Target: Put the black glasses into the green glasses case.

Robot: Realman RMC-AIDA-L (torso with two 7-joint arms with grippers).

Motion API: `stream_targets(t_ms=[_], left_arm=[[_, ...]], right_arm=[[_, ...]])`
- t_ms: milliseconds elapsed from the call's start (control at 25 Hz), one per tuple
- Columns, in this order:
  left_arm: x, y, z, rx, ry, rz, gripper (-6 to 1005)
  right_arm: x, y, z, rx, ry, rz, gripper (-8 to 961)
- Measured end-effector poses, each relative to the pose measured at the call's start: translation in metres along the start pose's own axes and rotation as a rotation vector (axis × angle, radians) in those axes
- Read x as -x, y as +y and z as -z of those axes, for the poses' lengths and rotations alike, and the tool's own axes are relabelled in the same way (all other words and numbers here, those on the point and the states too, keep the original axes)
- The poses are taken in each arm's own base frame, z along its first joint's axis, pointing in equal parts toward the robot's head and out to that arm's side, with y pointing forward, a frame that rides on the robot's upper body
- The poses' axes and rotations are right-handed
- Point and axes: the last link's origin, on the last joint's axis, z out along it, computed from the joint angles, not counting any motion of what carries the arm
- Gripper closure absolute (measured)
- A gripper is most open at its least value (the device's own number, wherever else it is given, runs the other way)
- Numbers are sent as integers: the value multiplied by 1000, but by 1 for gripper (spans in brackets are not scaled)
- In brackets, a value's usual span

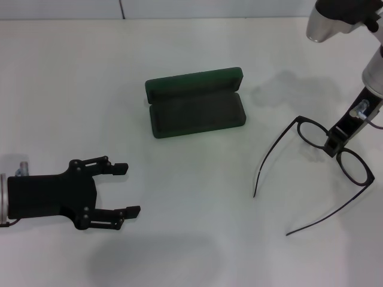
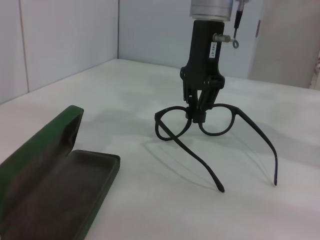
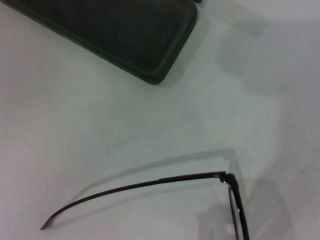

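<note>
The green glasses case (image 1: 194,104) lies open in the middle of the table, lid toward the far side, dark lining empty; the left wrist view has it close up (image 2: 50,185). To its right are the black glasses (image 1: 354,168), temple arms spread toward the near edge. My right gripper (image 1: 333,145) comes down from above and is shut on their bridge, which the left wrist view confirms (image 2: 198,116). There the lenses (image 2: 220,120) stand on the table, with the temple tips at or near the surface. My left gripper (image 1: 128,189) rests open and empty at the near left.
The table is plain white with a wall behind its far edge. In the right wrist view, one temple arm (image 3: 150,184) and a corner of the case (image 3: 125,35) lie over bare table. Bare surface separates the glasses from the case.
</note>
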Motion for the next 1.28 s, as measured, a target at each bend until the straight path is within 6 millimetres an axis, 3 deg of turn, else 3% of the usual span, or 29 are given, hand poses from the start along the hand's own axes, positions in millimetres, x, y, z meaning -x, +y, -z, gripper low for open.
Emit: stream_targets(t_ms=[440,680,800,1280], left_arm=[[0,0,0,-2,0,-2,173],[0,0,0,-2,0,-2,176],[0,0,0,-2,0,-2,178],[-1,0,-1,-5,12,9,185]], right_arm=[[-1,-2,-2,-9,-12,-53,743],[-2,-2,-2,-9,-8,-63,874],[-2,-2,-2,-9,-8,-62,878],[-8,-8,17,58,-157,-7,883]])
